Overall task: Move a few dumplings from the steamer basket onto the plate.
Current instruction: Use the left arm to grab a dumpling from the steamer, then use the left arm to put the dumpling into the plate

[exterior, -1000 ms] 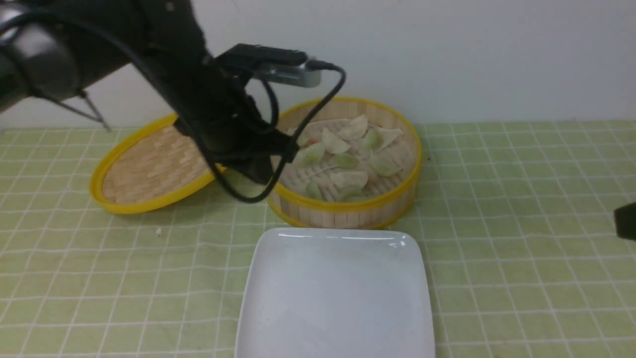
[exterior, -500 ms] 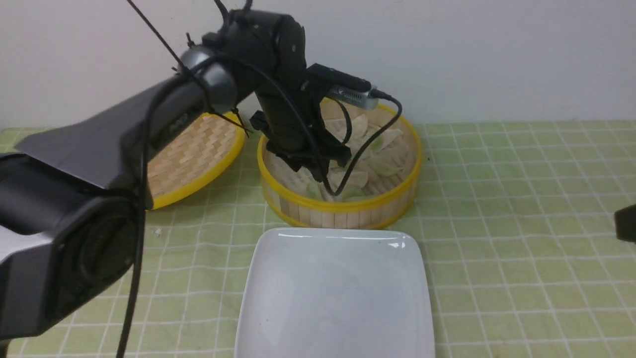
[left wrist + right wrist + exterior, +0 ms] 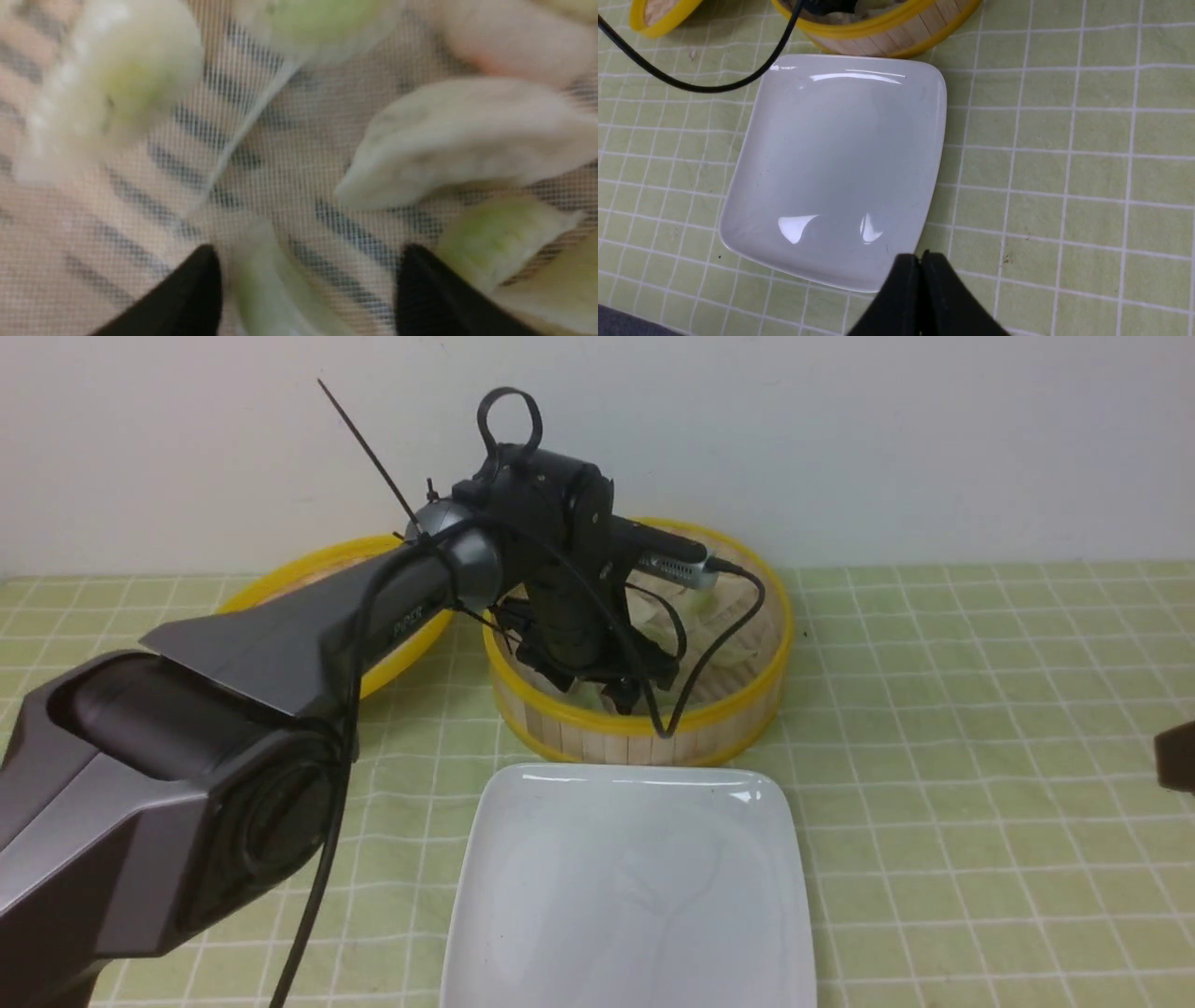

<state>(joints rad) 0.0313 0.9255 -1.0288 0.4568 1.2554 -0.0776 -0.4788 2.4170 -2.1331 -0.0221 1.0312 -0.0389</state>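
The steamer basket [image 3: 738,709] stands behind the plate [image 3: 635,896], which is bare. My left gripper [image 3: 621,695] reaches down inside the basket and hides most of the dumplings [image 3: 702,604]. In the left wrist view the left gripper [image 3: 309,252] is open just above the mesh liner. One pale green dumpling [image 3: 261,284] lies between its fingertips, nearer one of them. Other dumplings [image 3: 467,135] lie around. My right gripper [image 3: 920,256] is shut and empty, hovering well to the right of the plate.
The flat woven lid [image 3: 308,560] with a yellow rim lies left of the basket, partly behind my left arm. A black cable [image 3: 705,84] hangs from the left wrist near the plate. A green checked cloth [image 3: 980,859] covers the table.
My left arm has swung from over the lid into the steamer basket and come down among the dumplings. Its jaws have gone from shut to open. The right gripper has stayed put.
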